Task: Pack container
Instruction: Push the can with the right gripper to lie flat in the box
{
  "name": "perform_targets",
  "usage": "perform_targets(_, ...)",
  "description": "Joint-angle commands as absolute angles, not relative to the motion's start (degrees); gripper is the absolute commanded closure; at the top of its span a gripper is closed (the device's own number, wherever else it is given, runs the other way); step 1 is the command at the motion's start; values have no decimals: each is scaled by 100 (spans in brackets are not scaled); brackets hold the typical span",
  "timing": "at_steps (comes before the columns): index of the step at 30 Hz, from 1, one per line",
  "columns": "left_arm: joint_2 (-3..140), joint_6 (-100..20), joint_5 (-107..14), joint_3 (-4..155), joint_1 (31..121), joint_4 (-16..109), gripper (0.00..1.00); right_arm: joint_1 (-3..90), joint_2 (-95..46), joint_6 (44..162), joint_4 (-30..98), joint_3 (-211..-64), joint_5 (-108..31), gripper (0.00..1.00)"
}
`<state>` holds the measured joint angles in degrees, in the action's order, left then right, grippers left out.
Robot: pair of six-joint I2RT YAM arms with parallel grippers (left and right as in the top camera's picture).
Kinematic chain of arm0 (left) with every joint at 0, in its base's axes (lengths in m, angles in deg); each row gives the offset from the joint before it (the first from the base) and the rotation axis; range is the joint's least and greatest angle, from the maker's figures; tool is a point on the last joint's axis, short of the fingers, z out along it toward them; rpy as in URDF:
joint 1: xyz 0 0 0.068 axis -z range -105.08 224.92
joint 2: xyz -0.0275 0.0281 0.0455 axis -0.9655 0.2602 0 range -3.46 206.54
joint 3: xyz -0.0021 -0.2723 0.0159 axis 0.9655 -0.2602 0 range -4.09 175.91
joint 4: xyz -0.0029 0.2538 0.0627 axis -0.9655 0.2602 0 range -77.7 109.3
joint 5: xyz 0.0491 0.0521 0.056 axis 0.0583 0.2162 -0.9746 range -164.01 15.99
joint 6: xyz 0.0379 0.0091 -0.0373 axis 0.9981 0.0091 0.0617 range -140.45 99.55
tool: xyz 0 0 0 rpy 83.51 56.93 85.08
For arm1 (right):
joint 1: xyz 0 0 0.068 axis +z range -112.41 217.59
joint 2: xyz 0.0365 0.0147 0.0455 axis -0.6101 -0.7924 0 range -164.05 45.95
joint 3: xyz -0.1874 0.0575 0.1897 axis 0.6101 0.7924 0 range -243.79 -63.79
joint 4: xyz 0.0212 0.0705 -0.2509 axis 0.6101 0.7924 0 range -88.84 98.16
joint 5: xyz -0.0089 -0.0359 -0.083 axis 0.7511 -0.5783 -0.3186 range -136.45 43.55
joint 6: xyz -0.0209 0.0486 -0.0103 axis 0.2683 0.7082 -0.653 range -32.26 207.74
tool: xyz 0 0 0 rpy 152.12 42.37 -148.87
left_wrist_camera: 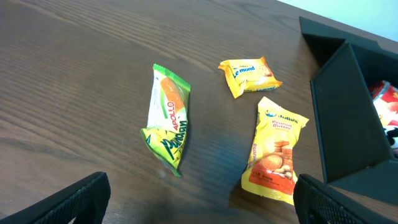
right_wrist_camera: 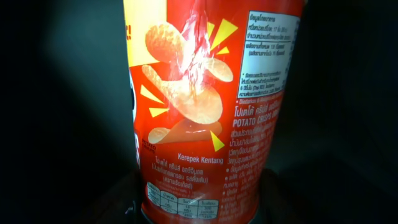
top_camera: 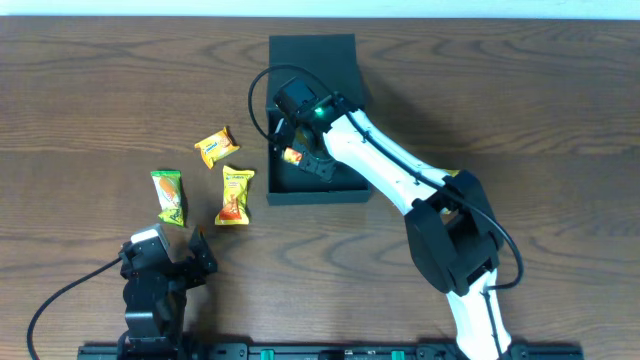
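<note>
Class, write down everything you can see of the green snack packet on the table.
The green packet is a glossy plastic wrapper, green at its crimped ends, orange and white in the middle, printed Apollo Pandan. It lies flat on the wooden table, apart from the yellow packet beside it, touched by nothing.

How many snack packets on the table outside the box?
3. The green Apollo Pandan packet is leftmost, the small yellow packet lies farther back, and the larger yellow packet is beside the dark box. More may be hidden inside it.

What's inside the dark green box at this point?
A red potato chip can is inside the box. The right arm reaching in covers most of its floor, so anything else there is hidden.
</note>
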<state>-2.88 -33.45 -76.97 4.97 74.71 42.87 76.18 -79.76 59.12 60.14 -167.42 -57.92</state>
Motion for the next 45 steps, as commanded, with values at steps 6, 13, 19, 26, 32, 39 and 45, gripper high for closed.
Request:
perform_targets(6,-325,-3220,-7697,416,7495,4272,5,7618,-8105,5938,6080,-16613,-6404,49)
perform_targets(13,-325,-3220,-7697,416,7495,4272,5,7653,-8103,5934,6219,-16613,-5558,48)
perform_targets(19,-325,-3222,-7697,416,7495,4272,5,7664,-8101,5632,6438,-16615,-4773,50)
perform_targets(26,-325,-3222,-7697,416,7495,4272,5,7662,-7908,5326,6665,-16615,-4170,49)
perform_targets(32,-325,-3220,-7697,416,7495,4272,5,7658,-7725,4884,6849,-16615,-4019,44)
perform_targets(39,-325,-3220,-7697,416,7495,4272,5,7658,-7716,4447,6960,-16615,-4035,41)
perform_targets(45,-325,-3222,-7697,416,7495,4272,5,7658,-7716,4290,6904,-16615,-4203,14)
